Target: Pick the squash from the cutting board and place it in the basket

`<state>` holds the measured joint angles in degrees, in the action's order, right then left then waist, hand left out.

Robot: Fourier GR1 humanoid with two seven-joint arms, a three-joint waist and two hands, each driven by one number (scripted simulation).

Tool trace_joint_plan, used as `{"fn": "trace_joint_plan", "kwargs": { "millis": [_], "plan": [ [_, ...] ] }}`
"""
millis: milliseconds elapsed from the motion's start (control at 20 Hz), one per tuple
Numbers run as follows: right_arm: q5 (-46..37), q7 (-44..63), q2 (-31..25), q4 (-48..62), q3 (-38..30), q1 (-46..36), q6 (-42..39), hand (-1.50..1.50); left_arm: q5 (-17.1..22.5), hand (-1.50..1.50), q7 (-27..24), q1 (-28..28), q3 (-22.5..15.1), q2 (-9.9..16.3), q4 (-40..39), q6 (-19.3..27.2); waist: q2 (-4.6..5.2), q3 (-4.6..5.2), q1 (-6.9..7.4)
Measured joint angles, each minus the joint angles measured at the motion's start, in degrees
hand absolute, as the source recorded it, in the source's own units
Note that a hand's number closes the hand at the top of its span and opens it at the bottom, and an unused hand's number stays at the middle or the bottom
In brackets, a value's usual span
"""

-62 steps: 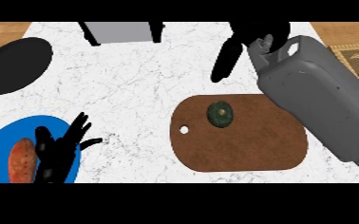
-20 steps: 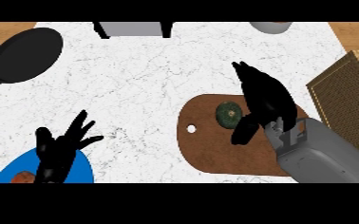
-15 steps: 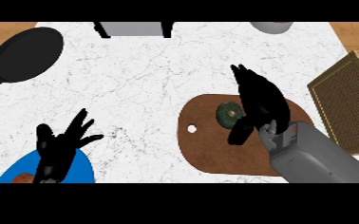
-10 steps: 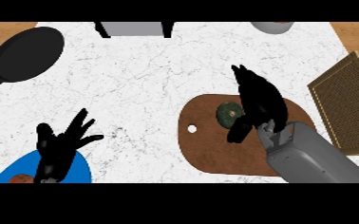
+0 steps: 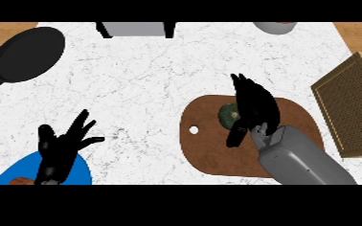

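Dark green squash (image 5: pixel 228 115) on the brown cutting board (image 5: pixel 212 148), near the board's upper middle, partly hidden on its right side. Directly over and beside it, right hand (image 5: pixel 253 106), fingers extended forward and only slightly bent, thumb angled down toward the board's left part; not visibly wrapped round the squash. Contact between palm and squash impossible to confirm from this angle. Grey forearm entering from the lower right, across the board's lower corner.

Step in hand, by judgement: the approach and grasp, not yet the lift. Squash not raised off the board.

Next move, as judged: fingers and thumb to curl round the squash, then a lift clear of the board and a carry to the right, toward the woven basket (image 5: pixel 341 109) at the worktop's right edge, just beside the board. Short travel, but the squash round and likely to roll if nudged rather than enclosed.

Further out: left hand (image 5: pixel 60 146) at lower left, fingers spread, resting above a blue plate (image 5: pixel 78 172). White marbled worktop (image 5: pixel 141 76) beneath everything; a black pan (image 5: pixel 29 53) at upper left.
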<state>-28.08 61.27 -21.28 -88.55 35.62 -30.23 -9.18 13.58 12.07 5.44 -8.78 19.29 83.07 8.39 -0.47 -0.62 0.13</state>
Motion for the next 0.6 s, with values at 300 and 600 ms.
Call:
{"fn": "trace_joint_plan", "kwargs": {
  "millis": [300,600],
  "plan": [
    [-2.2,-0.6,3.1,3.9,-0.6,0.7,-0.7,-1.50,0.2,0.00,0.8,0.0,0.6,0.1,0.3,-1.4,0.05,0.09,0.03],
    [-5.0,-2.6,4.4,6.0,-2.0,2.2,-1.0,-1.50,-1.0,0.00,0.6,0.0,1.0,-0.6,0.0,-1.5,0.00,-0.02,0.01]
  ]
}}
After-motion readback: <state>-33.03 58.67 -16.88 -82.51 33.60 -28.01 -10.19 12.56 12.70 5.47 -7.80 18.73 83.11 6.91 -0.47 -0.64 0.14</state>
